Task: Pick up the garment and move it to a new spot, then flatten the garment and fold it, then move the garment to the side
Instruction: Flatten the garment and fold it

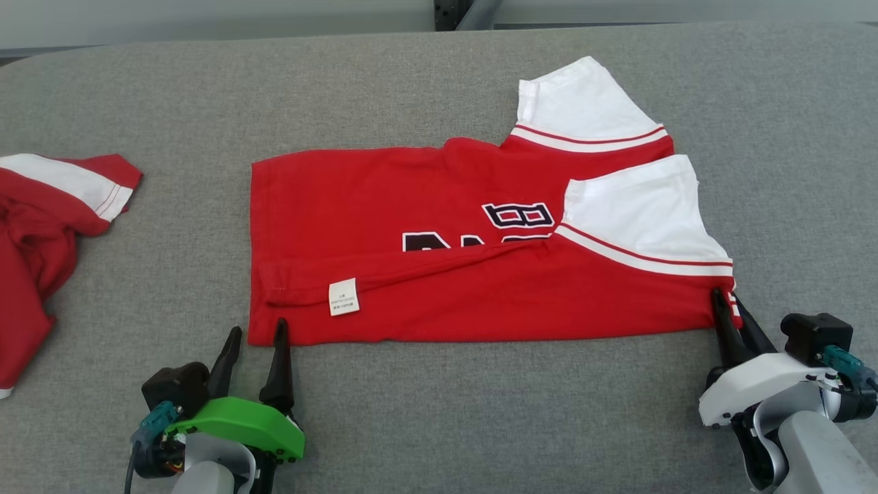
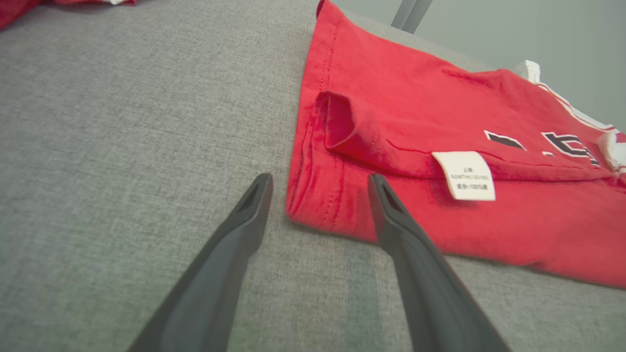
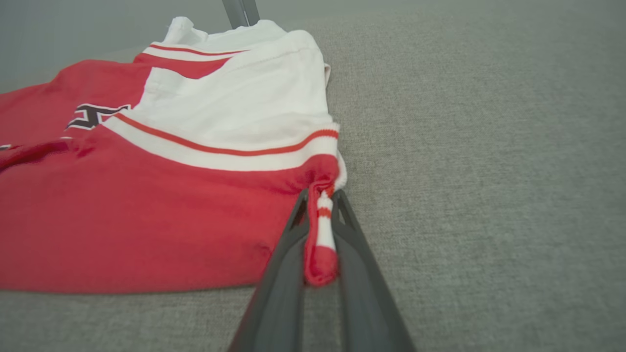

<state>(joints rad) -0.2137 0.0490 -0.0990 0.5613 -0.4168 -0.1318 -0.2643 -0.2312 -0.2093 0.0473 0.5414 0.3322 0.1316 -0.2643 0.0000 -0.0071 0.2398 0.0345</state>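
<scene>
The garment (image 1: 439, 274) is a red jersey with white sleeves and dark lettering, lying folded lengthwise on the grey surface, hem to the left. My left gripper (image 1: 257, 331) stands open at the hem's near corner (image 2: 313, 205), one finger over the cloth, one on the bare surface. My right gripper (image 1: 726, 298) is shut on the garment's near right corner; in the right wrist view a bunched red-and-white edge (image 3: 320, 234) is pinched between its fingers (image 3: 288, 254). A white care label (image 2: 467, 175) lies on the folded flap.
A second red-and-white garment (image 1: 41, 226) lies crumpled at the left edge of the grey padded surface (image 1: 480, 412). The surface's far edge runs along the top, with a dark post (image 1: 453, 12) behind it.
</scene>
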